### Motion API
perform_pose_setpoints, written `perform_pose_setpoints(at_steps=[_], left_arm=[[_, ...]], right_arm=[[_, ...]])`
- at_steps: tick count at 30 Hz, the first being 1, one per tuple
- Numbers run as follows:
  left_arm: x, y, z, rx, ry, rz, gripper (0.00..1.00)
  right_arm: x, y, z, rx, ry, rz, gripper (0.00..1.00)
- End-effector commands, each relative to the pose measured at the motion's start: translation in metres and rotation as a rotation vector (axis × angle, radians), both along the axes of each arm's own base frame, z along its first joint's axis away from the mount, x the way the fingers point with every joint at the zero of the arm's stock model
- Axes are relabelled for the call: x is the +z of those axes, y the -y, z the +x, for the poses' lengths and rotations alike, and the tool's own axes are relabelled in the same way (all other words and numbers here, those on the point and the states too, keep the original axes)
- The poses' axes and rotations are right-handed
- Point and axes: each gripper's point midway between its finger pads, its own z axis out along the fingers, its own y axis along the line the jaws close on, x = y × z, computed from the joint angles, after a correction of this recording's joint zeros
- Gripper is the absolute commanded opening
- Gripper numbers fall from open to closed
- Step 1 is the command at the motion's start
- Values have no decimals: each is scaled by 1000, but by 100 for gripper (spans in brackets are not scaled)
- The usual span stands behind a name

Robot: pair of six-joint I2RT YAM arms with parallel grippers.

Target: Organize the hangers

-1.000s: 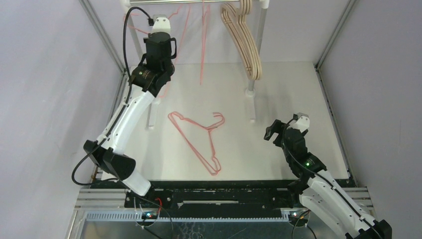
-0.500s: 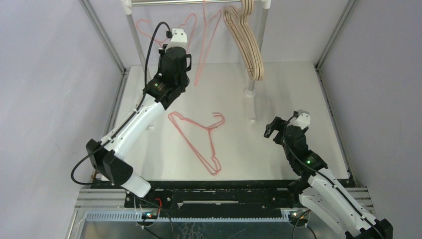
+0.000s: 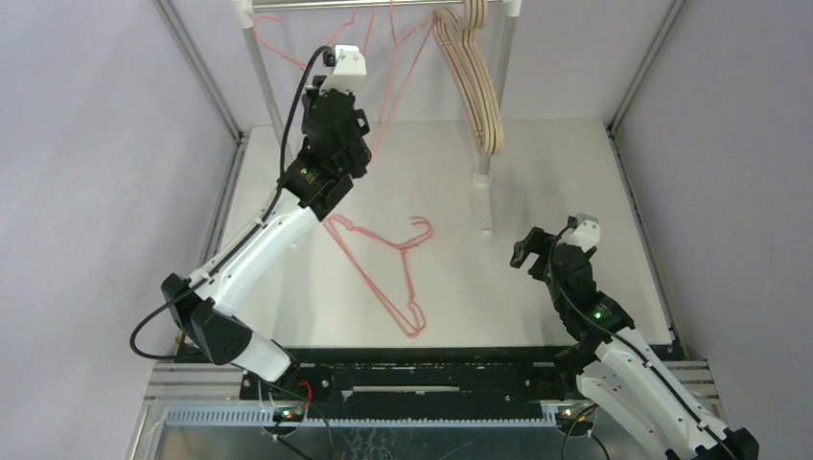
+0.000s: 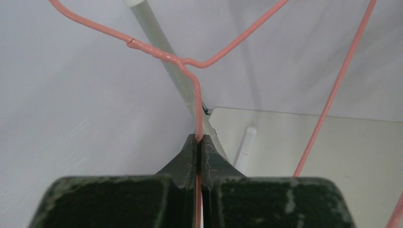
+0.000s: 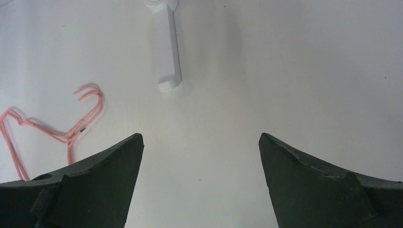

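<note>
Pink wire hanger (image 4: pixel 197 114) pinched between the pressed-together fingers of the left gripper (image 4: pixel 197 142), up near the rail (image 3: pixel 316 5). Wooden hangers (image 3: pixel 475 86) hang on the rail. More pink hangers (image 3: pixel 400 245) lie flat mid-table (image 3: pixel 575 172). Right gripper (image 5: pixel 199 142) spread wide, holding nothing.

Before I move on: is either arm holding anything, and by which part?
The left gripper pinches a pink wire hanger by the single wire next to its twisted neck. The right gripper is open, holding nothing.
</note>
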Motion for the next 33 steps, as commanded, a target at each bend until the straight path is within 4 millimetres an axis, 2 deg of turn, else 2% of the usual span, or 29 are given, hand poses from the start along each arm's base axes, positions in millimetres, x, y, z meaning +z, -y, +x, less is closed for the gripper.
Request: perform_pose_setpoints(at_steps=[1, 18, 23, 28, 33], left_arm=[[39, 0, 1, 8, 80, -12, 0], [44, 33, 46, -71, -1, 58, 0], [33, 45, 63, -113, -73, 85, 0], [13, 55, 70, -156, -147, 115, 1], [-8, 63, 67, -229, -199, 102, 38]], right_arm=[[17, 2, 3, -17, 44, 12, 100], [17, 6, 5, -35, 45, -4, 100], [16, 6, 6, -36, 44, -8, 100], [16, 6, 6, -35, 43, -8, 100], [16, 4, 7, -30, 44, -2, 100]])
